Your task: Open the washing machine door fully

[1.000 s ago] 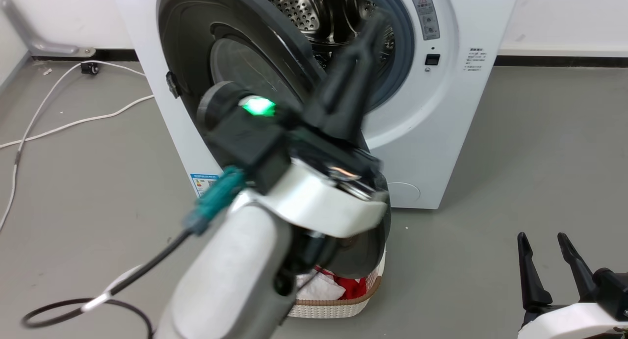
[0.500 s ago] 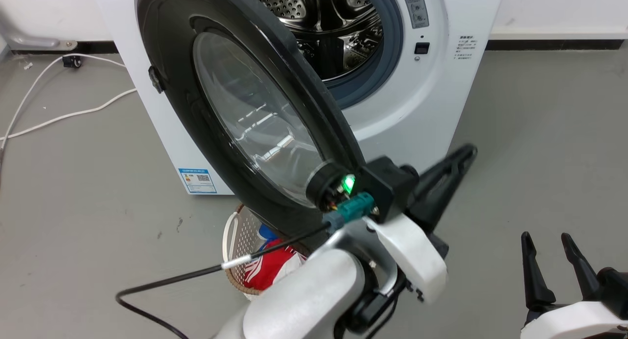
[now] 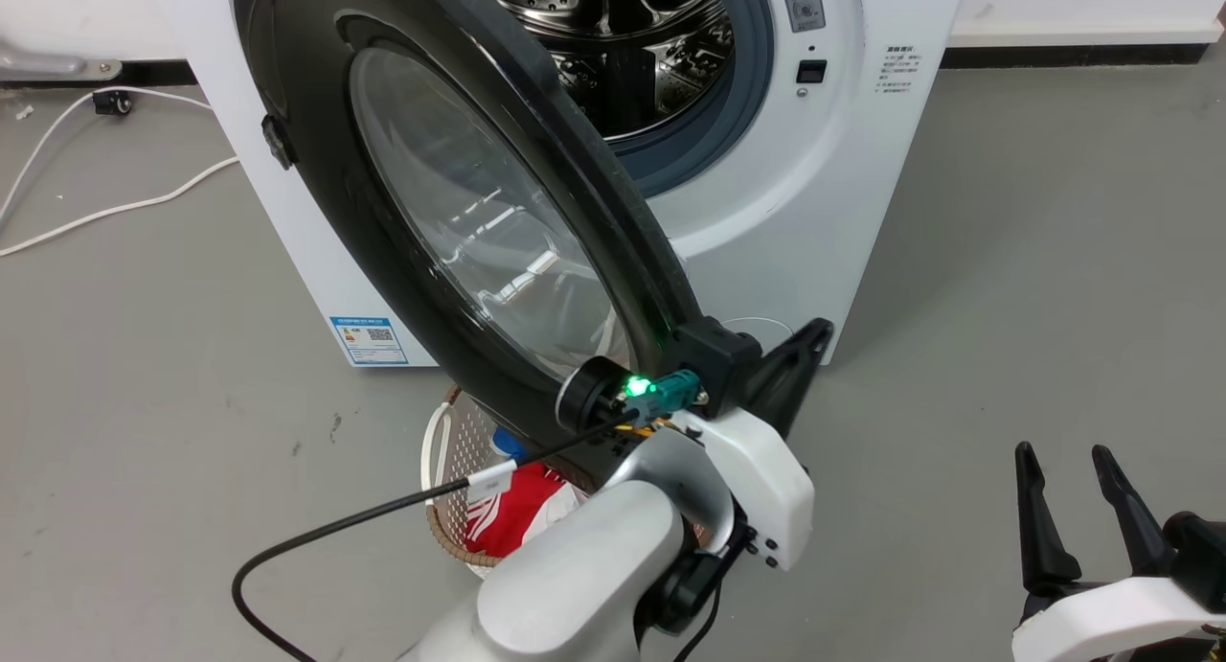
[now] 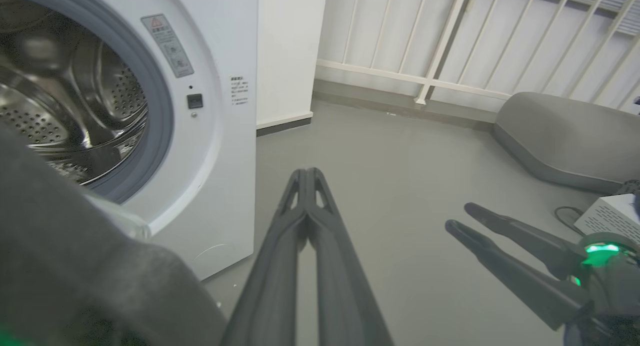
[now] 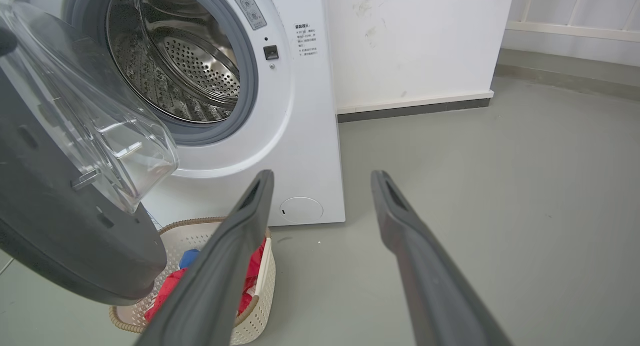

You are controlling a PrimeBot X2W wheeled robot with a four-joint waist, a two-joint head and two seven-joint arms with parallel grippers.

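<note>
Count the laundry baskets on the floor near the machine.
1. The basket sits on the floor before the washing machine, under the open washing machine door's lower edge, red and blue clothes inside. The door could hide others.

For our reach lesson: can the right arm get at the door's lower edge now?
Probably yes: right gripper open, bare floor between it and the door; the left gripper crowds that edge.

Glossy glass door, shiny steel drum

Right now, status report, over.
Left gripper shut, right gripper open. Washing machine door partly open, left gripper at its lower edge. Laundry basket under door.
</note>
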